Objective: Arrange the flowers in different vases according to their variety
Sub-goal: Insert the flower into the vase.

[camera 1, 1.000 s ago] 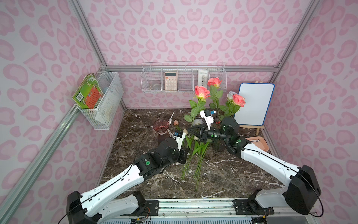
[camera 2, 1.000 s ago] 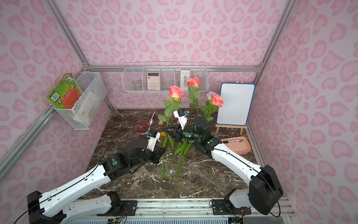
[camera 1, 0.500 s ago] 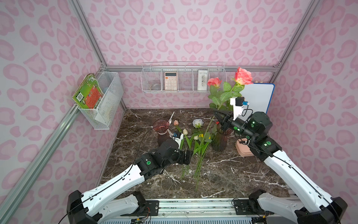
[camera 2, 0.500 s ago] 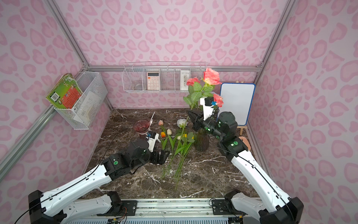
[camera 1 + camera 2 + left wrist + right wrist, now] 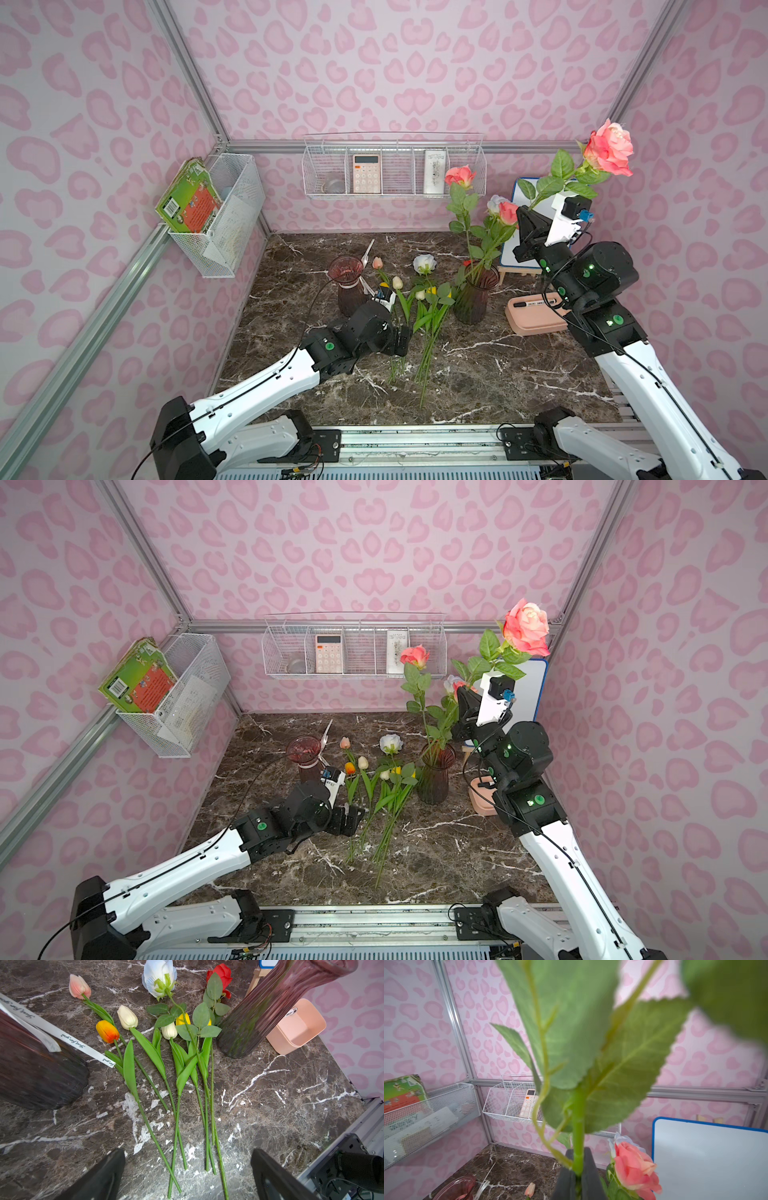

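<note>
1. The right fingers (image 5: 591,1178) are clenched on the green stem of a big pink fabric rose (image 5: 609,147). It is raised high, likely so the stem end clears the rim of the plain dark-purple ribbed glass vase (image 5: 473,299), where other roses (image 5: 460,176) stand.
2. The left fingers (image 5: 101,1178) hang spread and empty, low over slim-leaved tulips (image 5: 126,1017) lying on the marble worktop (image 5: 291,1105). They are probably lining up a pick for the white-ribboned purple vase (image 5: 349,291).
3. Only the left wrist view plainly shows a red rose (image 5: 222,974) lying beside the plain vase. The right wrist view shows the clamp on the stem.

Left arm (image 5: 266,382), white links with black joints, stretched low and forward; left gripper (image 5: 187,1159) spread wide, nothing between its fingers. Right arm (image 5: 654,395) raised, wrist tipped upward. Right gripper (image 5: 578,1153) pinched on a green rose stem (image 5: 578,1126).
</note>
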Robot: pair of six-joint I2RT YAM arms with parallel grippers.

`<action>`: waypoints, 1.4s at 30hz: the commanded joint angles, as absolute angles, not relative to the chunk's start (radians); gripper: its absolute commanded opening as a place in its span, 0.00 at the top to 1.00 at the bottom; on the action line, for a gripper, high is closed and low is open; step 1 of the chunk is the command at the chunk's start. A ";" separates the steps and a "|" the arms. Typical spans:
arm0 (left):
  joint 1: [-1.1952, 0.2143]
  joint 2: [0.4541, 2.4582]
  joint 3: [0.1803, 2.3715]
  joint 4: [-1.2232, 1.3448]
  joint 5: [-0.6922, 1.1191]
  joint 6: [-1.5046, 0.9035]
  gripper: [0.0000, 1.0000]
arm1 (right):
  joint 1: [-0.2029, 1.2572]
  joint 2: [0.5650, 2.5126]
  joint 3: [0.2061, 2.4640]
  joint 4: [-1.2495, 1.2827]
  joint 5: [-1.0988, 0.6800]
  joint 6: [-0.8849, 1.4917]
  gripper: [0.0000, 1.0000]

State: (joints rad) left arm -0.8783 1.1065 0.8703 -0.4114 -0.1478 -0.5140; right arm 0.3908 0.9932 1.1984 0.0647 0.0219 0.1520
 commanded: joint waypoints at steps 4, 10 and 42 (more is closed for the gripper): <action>-0.878 1.127 0.876 -0.411 -0.155 -0.500 0.01 | 0.392 1.006 1.207 0.062 0.042 0.091 1.00; -0.880 1.134 0.871 -0.401 -0.144 -0.494 0.01 | 0.391 1.000 1.240 0.057 0.033 0.091 1.00; -0.879 1.234 0.908 -0.472 -0.208 -0.522 0.02 | 0.390 1.226 1.213 -0.232 -0.088 0.100 0.56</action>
